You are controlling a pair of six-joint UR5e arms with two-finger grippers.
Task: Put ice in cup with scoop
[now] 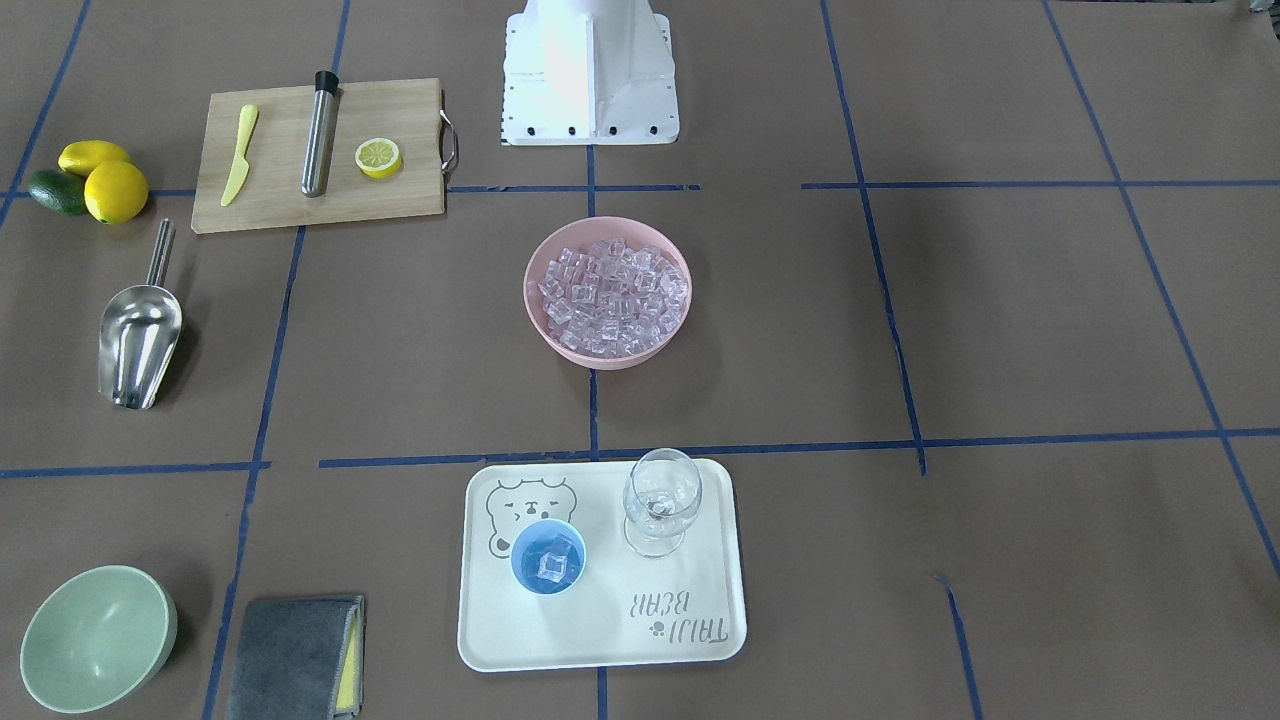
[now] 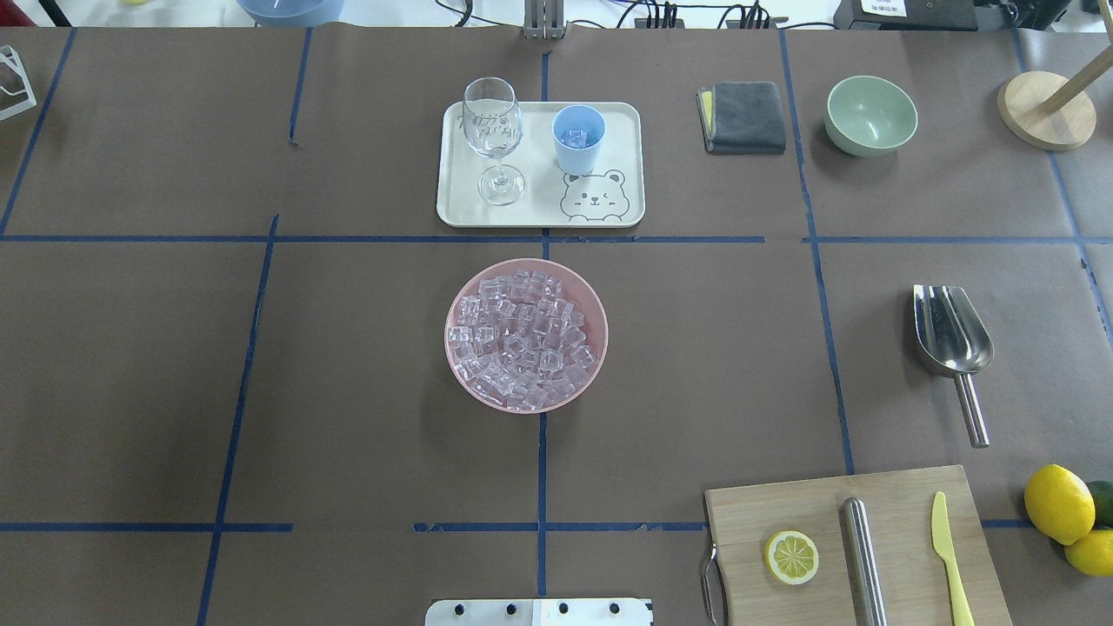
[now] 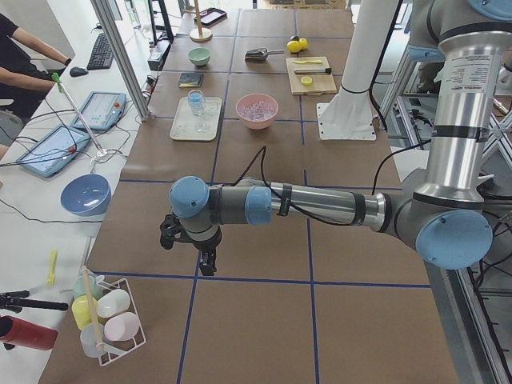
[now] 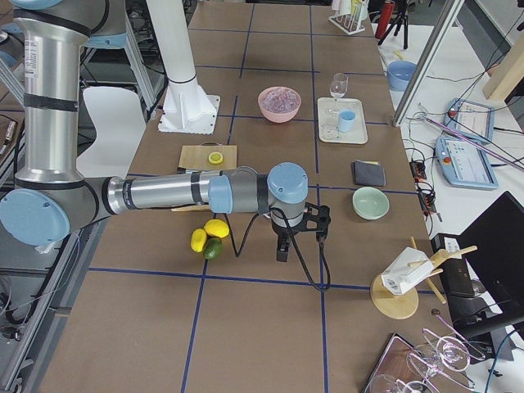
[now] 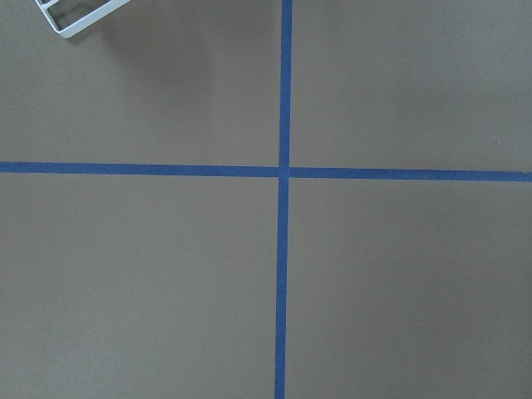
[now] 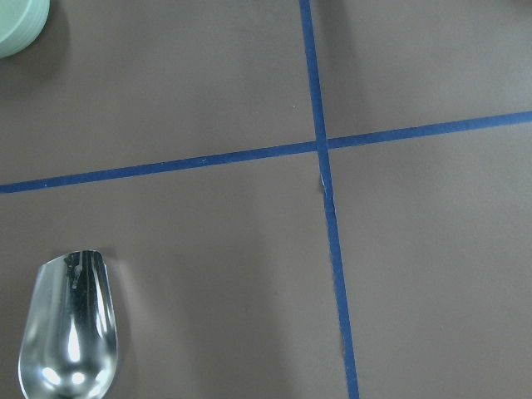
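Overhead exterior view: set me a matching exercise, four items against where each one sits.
Items:
1. shiny silver metal scoop
2. small light-blue cup
3. cut yellow lemon half
4. big heap of clear ice cubes

Places:
A. on the wooden cutting board
B. in the round pink bowl
C. on the cream bear-print tray
D. directly on the brown paper-covered table

Pairs: 1-D, 2-C, 3-A, 4-B.

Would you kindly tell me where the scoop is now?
In the overhead view the scoop lies on the right, between the green bowl and the cutting board.
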